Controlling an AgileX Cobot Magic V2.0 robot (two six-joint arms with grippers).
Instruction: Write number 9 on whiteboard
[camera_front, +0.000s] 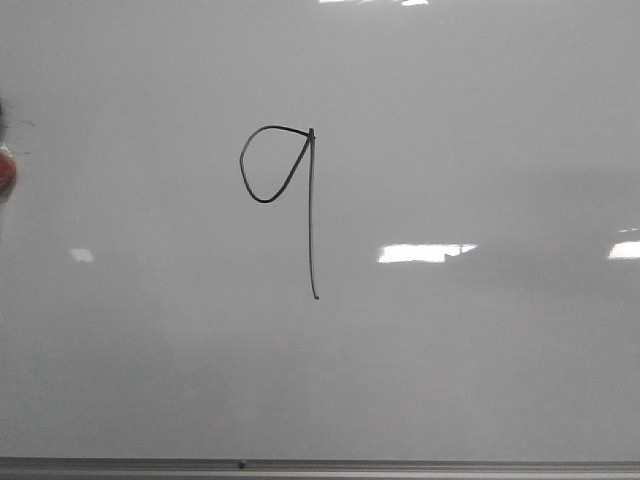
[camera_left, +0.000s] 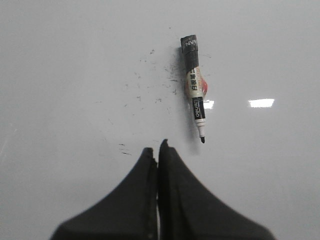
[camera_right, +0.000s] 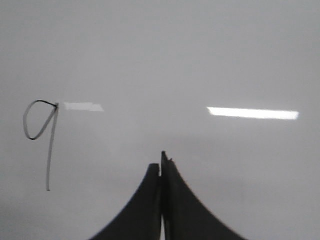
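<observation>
The number 9 (camera_front: 290, 190) is drawn in thin black line on the whiteboard (camera_front: 480, 380), a teardrop loop joined to a long straight stem. It also shows in the right wrist view (camera_right: 45, 135). A black-capped marker (camera_left: 195, 85) lies on the whiteboard (camera_left: 65, 75) in the left wrist view, its bare tip pointing toward my left gripper (camera_left: 156, 150). The left gripper is shut and empty, a little short of the marker's tip. My right gripper (camera_right: 161, 162) is shut and empty over bare board, well apart from the 9. Neither gripper shows in the front view.
The board's grey metal frame (camera_front: 320, 466) runs along the bottom of the front view. A red and dark object (camera_front: 5, 165) sits at the front view's left edge. Faint dark smudges (camera_left: 145, 85) lie beside the marker.
</observation>
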